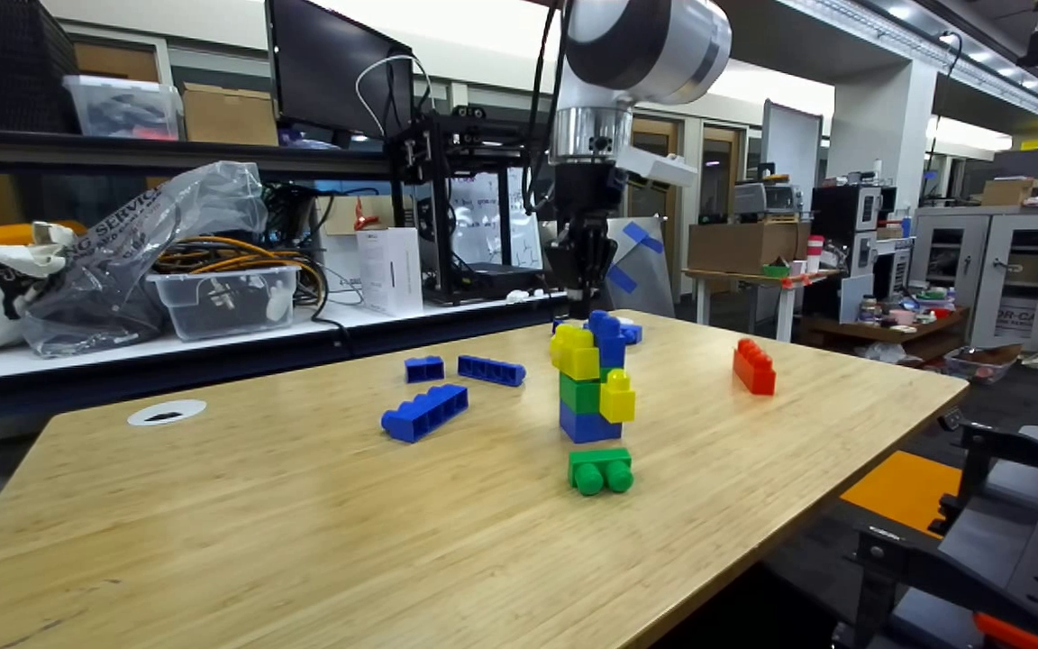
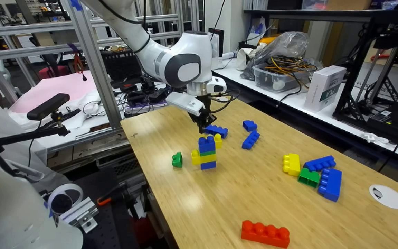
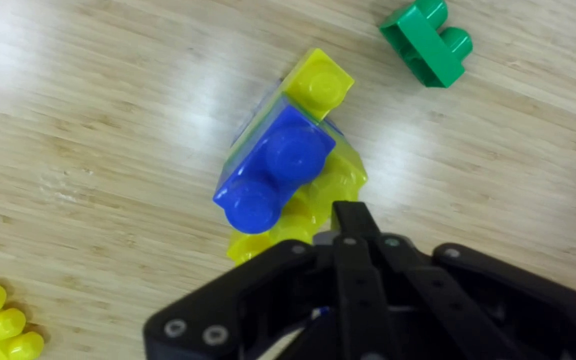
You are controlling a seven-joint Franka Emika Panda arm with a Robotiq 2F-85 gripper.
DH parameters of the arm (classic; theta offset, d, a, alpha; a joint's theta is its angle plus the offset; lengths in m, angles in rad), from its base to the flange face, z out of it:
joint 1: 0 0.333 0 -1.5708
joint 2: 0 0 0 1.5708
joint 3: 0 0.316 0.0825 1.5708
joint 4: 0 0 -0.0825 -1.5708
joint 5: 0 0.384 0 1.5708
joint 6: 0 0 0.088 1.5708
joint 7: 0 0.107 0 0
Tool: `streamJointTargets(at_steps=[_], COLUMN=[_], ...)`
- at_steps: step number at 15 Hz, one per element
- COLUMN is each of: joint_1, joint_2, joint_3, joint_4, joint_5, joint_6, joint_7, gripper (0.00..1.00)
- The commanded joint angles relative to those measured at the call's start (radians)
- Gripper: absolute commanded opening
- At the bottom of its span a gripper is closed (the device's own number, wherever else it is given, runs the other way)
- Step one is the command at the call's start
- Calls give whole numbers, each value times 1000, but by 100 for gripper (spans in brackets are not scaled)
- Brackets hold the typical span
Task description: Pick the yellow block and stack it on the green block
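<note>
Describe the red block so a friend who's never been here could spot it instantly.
Find the wooden table, then the block tower standing on it. In an exterior view, the red block lies apart from that tower, near the picture's bottom edge. It has four round knobs; no other block shown is red.

The plastic bag (image 1: 113, 261) reads "SERVICE"; the cabinet window (image 1: 1016, 307) shows "OR-CA".

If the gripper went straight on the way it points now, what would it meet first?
Likely the stacked yellow block beside the top blue block; depth is unclear, so the blue one might come first.
</note>
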Motion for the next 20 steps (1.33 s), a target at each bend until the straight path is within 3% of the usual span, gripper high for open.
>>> streamJointTargets(at_steps=[1,14,20], joint_1=[-7,-12,-23], joint_2=[9,47,-53], joint_3=[-4,5,13], joint_4=[-21,-31,-57], joint_5=[-36,-37,-7], joint_6=[51,83,72], joint_7=[-3,-17,-36], gripper=[0,0,0])
